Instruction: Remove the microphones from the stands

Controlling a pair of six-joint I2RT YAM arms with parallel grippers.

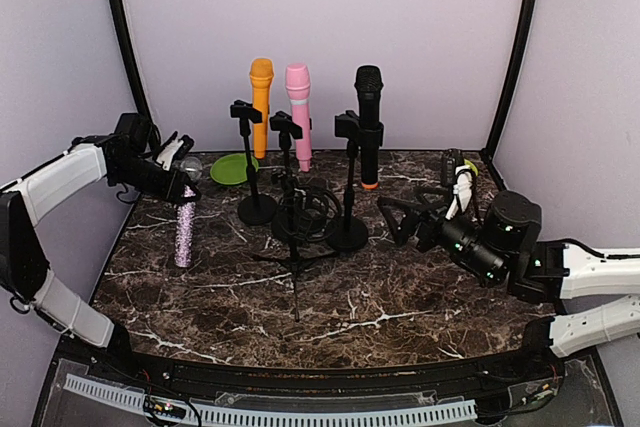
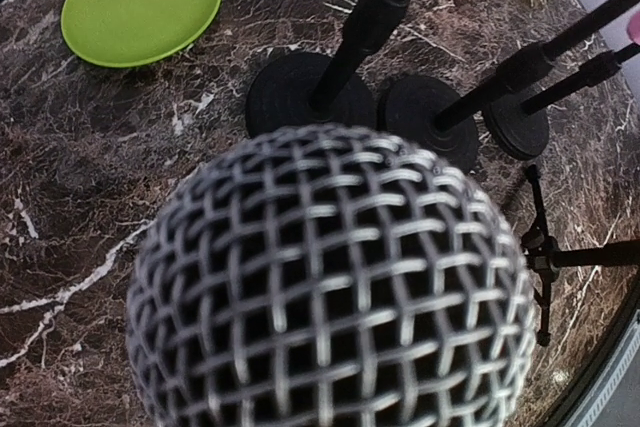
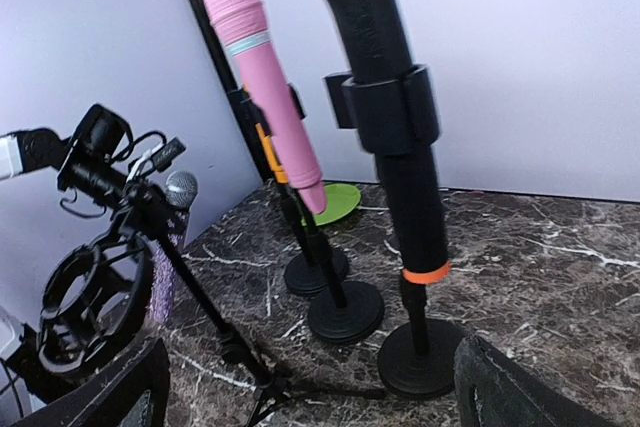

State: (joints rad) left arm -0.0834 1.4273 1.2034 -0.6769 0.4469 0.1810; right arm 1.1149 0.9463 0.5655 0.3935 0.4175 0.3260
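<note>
- Far left of the overhead frame: we see the left gripper (image 1: 168,169) clamped around the upper end of the glitter microphone (image 1: 185,222). The microphone stands nearly upright, mesh head at the top and well clear of every stand. Its lower end sits low over the marble table (image 1: 400,297); we cannot tell whether it touches. In the left wrist view the mesh head fills most of the frame.
- Just right of it, at the back of the table, lies a green plate (image 1: 233,169).
- Centre of the frame: three round-base stands carry an orange microphone (image 1: 261,97), a pink microphone (image 1: 299,112) and a black microphone (image 1: 368,117). Each is clipped upright, and the black one has an orange band near its foot.
- In front of the pink one, the tripod stand (image 1: 295,252) spreads its thin legs across the marble. In the right wrist view we see its ring mount (image 3: 90,297) at lower left.
- Centre right: the right gripper (image 1: 392,219) is held well above the table with its jaws spread wide and nothing between them. It points level towards the black microphone and its stand, not touching them.
</note>
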